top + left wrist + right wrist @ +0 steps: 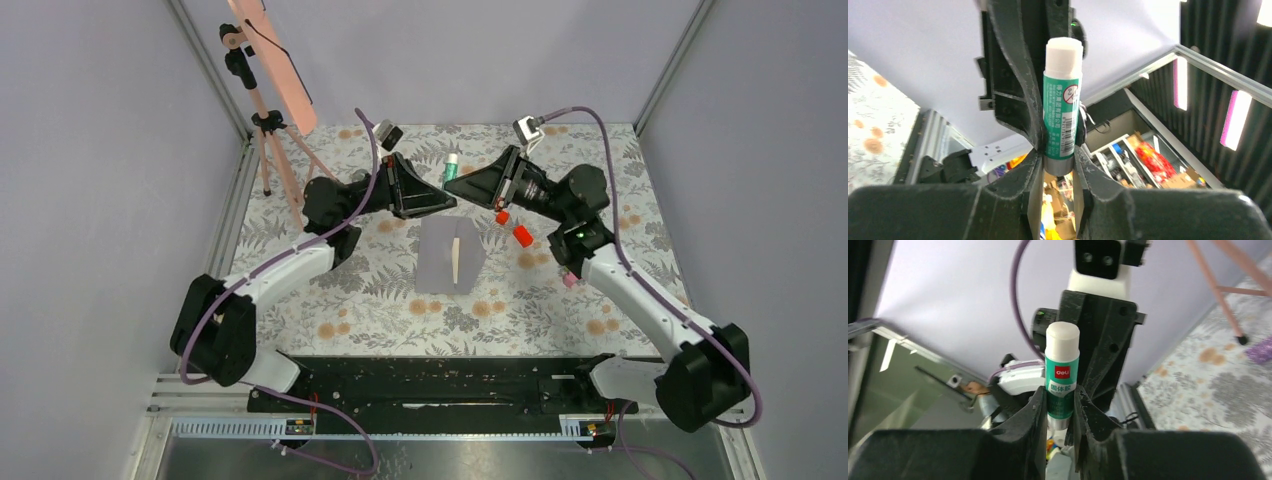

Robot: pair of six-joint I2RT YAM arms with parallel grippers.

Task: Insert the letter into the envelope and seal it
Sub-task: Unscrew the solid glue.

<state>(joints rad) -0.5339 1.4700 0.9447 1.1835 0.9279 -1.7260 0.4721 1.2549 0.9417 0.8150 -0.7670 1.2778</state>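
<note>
Your envelope point(435, 262) lies flat at the middle of the desk point(600, 320). It is a plain grey-lilac rectangle with its long sides running near to far. The letter point(457, 255) shows only as a narrow cream strip down the envelope's middle, and you cannot tell how much of it is tucked in.

Both arms meet above the far side of the envelope. The jaws of your left gripper point(1059, 172) are closed against the lower end of a green glue stick point(1063, 100). The right gripper point(1060, 407) pinches the same stick from the other side, with the stick's white top standing up between them.

Patterned desk shows to the left and near side of the envelope. A red cap point(521, 236) sits just to its right, and a tripod point(270, 150) stands in the far left corner by the wall.
</note>
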